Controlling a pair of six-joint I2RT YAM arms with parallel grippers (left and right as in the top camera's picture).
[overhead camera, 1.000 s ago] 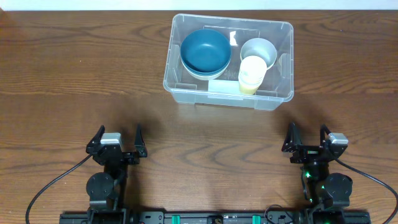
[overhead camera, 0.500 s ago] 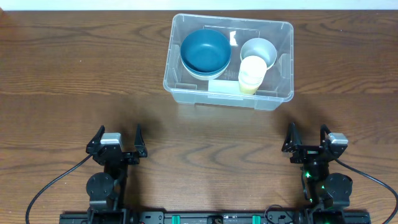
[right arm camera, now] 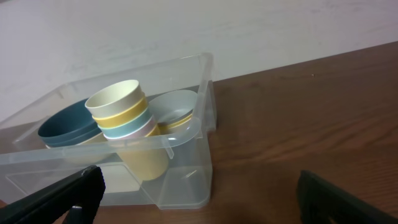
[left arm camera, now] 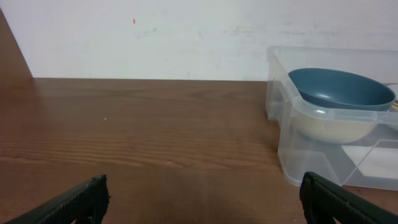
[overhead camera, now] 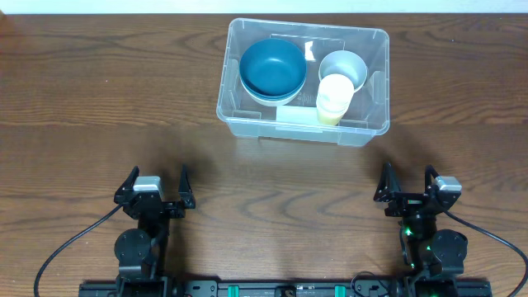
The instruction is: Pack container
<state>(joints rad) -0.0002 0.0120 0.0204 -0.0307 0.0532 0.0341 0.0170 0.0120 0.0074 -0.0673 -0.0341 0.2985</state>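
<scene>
Container (overhead camera: 280,125) rests on the bench (overhead camera: 99,91), upright. Inside: stacked blue bowls (overhead camera: 272,66) at its left, grey bowl (overhead camera: 346,62) and nested cups (overhead camera: 334,97) at its right. Left hand (overhead camera: 157,175) and right hand (overhead camera: 407,172) sit well short of the container, fingers spread, empty.

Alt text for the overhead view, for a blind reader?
A clear container on a wooden table holds stacked bowls, blue on top, a grey bowl and stacked cups. The left gripper and right gripper sit open, away from it.

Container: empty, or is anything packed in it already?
Not empty. Inside the container sit a blue bowl, a grey bowl and a stack of cups.
</scene>
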